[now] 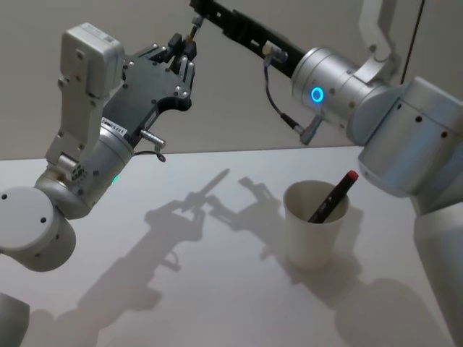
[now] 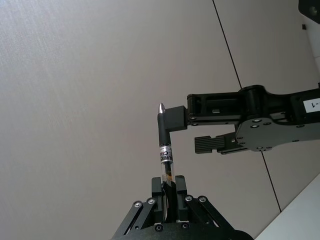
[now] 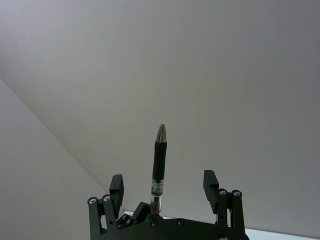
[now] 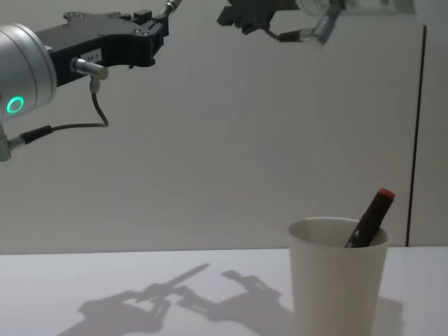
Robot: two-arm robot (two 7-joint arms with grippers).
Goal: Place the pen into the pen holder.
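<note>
Up high on the left of the head view, my left arm is bent and raised, and my left pincer [image 1: 185, 52] is clamped on the pen [image 1: 195, 27], well above the worktop [image 1: 181, 289]. My right arm reaches in from the right, stretched long toward the far left, and its right pincer [image 1: 198, 7] ends just beside the pen's tip. The pen holder [image 1: 313, 230], a plain white tapered cup with a rolled rim, stands upright on the right of the worktop. A red-capped pen [image 1: 334, 195] leans inside it.

Seen from my left wrist, the two fingers of the left pincer [image 2: 170, 184] are closed on the lower, clear part of the pen [image 2: 164, 140], a black barrel with a silver tip. The right pincer [image 2: 186, 132] comes in with its jaws apart. One finger lies against the pen near the tip, though I cannot tell whether it truly touches.

From my right wrist, the pen [image 3: 158, 160] stands between my two spread fingers, with a gap on each side.

The chest view shows the left pincer [image 4: 158, 25] and the right pincer [image 4: 241, 15] both high over the worktop, while the pen holder [image 4: 338, 287] sits low at the near right.

I count two pens, one cup and two pincers.
</note>
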